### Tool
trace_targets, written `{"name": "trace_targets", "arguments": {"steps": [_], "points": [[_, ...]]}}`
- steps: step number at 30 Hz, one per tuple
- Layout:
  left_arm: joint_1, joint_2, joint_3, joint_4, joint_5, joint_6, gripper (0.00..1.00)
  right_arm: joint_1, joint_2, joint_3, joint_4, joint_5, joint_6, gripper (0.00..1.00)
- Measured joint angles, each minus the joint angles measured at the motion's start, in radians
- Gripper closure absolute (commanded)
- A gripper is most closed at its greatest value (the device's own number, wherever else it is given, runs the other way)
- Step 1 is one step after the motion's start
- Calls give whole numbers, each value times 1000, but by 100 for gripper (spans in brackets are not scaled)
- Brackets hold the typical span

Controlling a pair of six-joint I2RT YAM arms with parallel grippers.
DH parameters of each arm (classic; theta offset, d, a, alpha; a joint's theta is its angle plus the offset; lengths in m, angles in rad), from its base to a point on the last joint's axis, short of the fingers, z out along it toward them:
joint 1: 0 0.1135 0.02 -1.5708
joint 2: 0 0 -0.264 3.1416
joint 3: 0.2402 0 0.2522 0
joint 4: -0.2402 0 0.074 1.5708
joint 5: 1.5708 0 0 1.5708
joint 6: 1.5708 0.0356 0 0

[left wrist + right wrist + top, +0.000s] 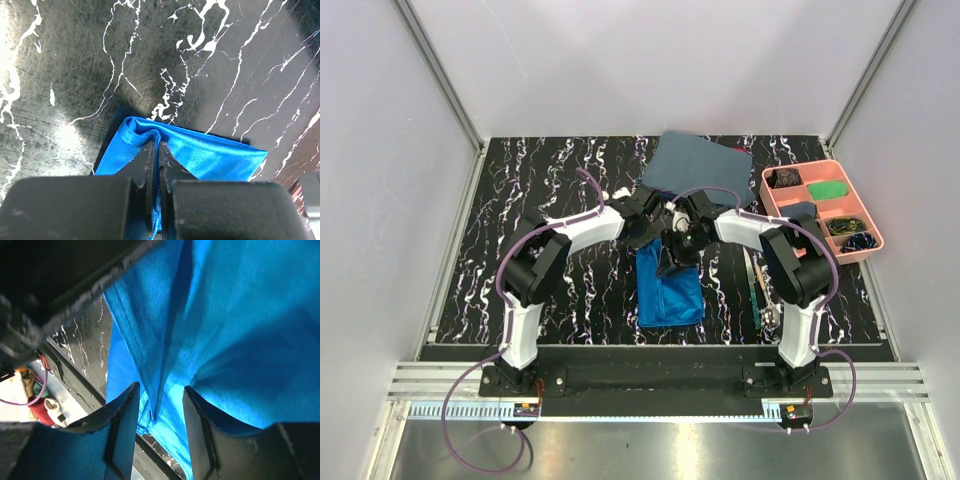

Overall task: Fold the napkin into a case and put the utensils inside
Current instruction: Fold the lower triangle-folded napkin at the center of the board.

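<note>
The bright blue napkin (670,290) lies folded into a tall rectangle at the table's middle, its far end lifted. My left gripper (655,228) is shut on a bunched fold at the napkin's edge (210,157), and cloth shows between its closed fingers (148,159). My right gripper (682,250) is open just beside it. Its fingers (122,410) straddle a hanging ridge of the napkin (240,315) without pinching it. The utensils (758,288), one with a green handle, lie on the table right of the napkin. No finished case shows.
A larger dull grey-blue cloth (698,165) lies at the back centre. A pink compartment tray (871,228) with small items stands at the back right. The black marbled tabletop (560,290) has raised white walls around it.
</note>
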Motion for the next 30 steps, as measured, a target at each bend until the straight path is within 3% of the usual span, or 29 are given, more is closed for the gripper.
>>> {"name": "trace_targets", "arguments": {"steps": [5, 12, 16, 18, 22, 26, 29, 30], "points": [[1, 0, 0, 0, 0, 9, 100, 0, 37, 50, -5, -15, -14, 60], [7, 0, 0, 3, 0, 32, 100, 0, 65, 101, -2, -35, -29, 85], [10, 0, 0, 7, 0, 45, 100, 0, 87, 115, -3, -42, -30, 83], [12, 0, 0, 8, 0, 53, 100, 0, 94, 119, -3, -42, -30, 73], [17, 0, -2, 13, 1, 61, 100, 0, 100, 128, -9, -39, -32, 73], [19, 0, -6, 24, 8, 74, 100, 0, 108, 153, -22, -38, -37, 85], [22, 0, -8, 34, 11, 83, 100, 0, 127, 181, -30, -37, -45, 99], [23, 0, -11, 40, 13, 86, 94, 0, 132, 188, -32, -35, -44, 100]]}}
